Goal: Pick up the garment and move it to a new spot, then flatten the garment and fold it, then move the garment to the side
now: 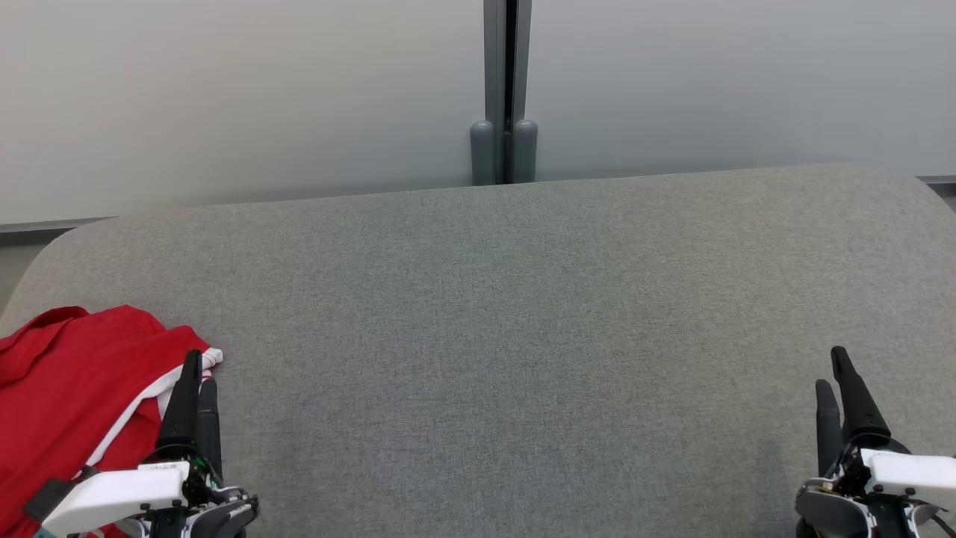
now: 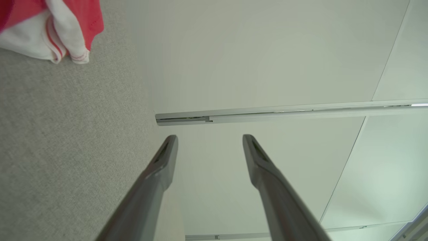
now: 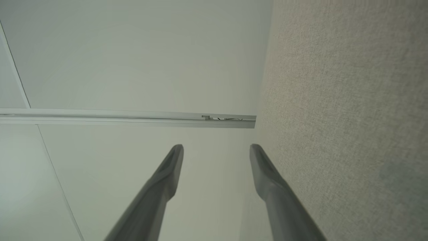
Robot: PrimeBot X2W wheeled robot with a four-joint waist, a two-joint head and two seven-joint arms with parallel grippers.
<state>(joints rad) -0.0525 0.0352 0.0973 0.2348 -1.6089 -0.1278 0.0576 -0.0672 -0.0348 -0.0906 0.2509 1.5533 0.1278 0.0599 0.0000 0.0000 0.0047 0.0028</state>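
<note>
The garment [image 1: 67,388] is red with white trim and lies bunched at the near left end of the grey table [image 1: 523,314]. Its white hem [image 2: 63,40] also shows at the top left of the left wrist view. My left gripper [image 1: 200,370] hovers just right of the garment's edge, fingers [image 2: 165,157] apart and open, nothing between them. My right gripper [image 1: 833,370] is at the near right of the table, also open and empty, as the right wrist view shows with its spread fingers [image 3: 174,167].
The grey fabric table has rounded far corners. Behind it stand pale partition panels with a dark vertical post [image 1: 506,90] at the centre. A horizontal rail [image 2: 284,112] runs along the bottom of the panels.
</note>
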